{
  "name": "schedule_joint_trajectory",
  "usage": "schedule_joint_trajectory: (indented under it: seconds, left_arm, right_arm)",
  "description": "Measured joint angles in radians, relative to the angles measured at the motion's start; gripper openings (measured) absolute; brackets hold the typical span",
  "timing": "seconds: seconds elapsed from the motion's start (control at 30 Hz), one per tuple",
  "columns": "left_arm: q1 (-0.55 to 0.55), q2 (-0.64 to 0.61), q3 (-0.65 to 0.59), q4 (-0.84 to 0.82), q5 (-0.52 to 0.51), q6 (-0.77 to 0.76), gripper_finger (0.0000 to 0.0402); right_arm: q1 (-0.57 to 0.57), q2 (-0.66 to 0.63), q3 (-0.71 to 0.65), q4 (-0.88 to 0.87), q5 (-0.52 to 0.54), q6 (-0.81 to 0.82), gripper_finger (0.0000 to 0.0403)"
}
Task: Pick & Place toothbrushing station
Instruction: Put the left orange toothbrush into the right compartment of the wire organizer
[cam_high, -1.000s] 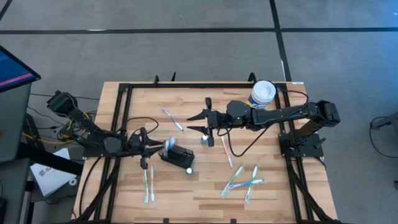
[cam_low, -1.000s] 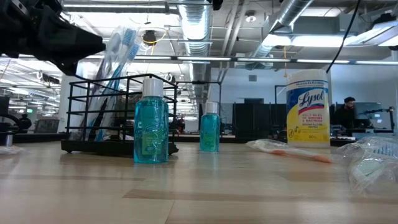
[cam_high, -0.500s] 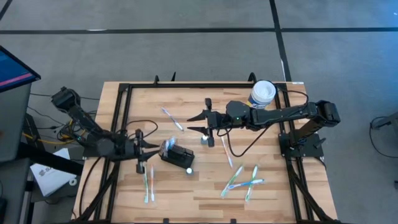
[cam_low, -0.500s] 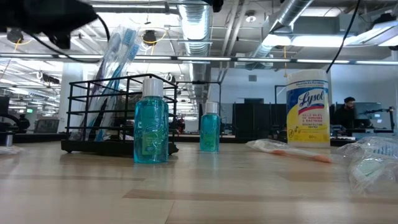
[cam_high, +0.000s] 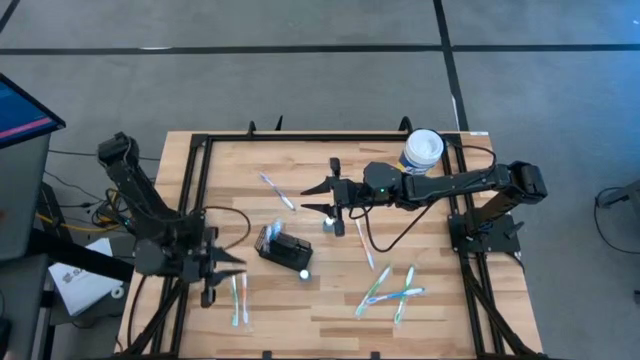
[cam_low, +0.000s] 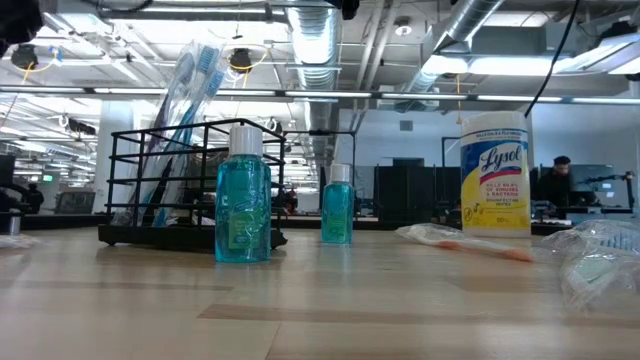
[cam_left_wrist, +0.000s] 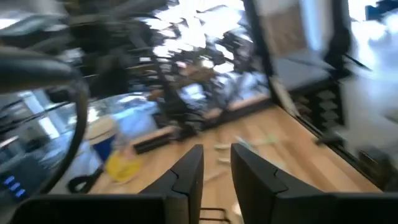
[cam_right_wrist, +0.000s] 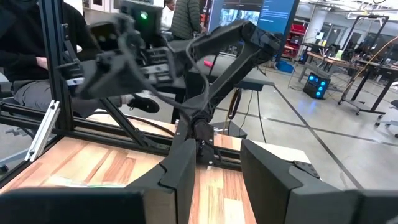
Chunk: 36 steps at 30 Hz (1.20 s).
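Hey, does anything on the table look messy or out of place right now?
Yes. Toothbrushes lie scattered flat across the table: a crossed pile at the front right, two at the front left, and one near the back. The toothbrushing station sits askew to the table's edges, with only a couple of brushes in it.

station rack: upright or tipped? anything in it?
Upright. The toothbrushing station sits flat on its base in the low view, with packaged toothbrushes leaning out of its top. The blue bottle stands in front, not inside.

Grey floor — ceiling ducts (strip-lit) overhead.
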Motion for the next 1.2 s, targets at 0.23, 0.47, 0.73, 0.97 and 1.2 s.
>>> schedule_joint_trajectory:
  seconds: [0.23,0.47,0.73,0.97,1.2]
  left_arm:
    - [0.193,0.001,0.174,-0.408,0.400,-0.173,0.0018]
    - [0.403,0.060,0.308,-0.530,0.897,-0.183,0.0006]
    - [0.398,0.322,0.608,-0.870,1.033,-0.193,0.0008]
    - [0.339,0.487,0.772,-1.131,0.991,-0.220,0.0008]
    - [0.333,0.573,0.773,-1.230,1.063,-0.319,0.0008]
  right_arm:
    - [0.000,0.000,0.000,0.000,0.000,0.000,0.0118]
    - [0.000,0.000,0.000,-0.017,0.000,-0.001,0.0118]
    - [0.000,0.000,0.000,-0.034,0.000,0.000,0.0118]
    - [0.000,0.000,0.000,-0.054,0.000,-0.001,0.0118]
    - [0.000,0.000,0.000,-0.060,0.000,-0.001,0.0118]
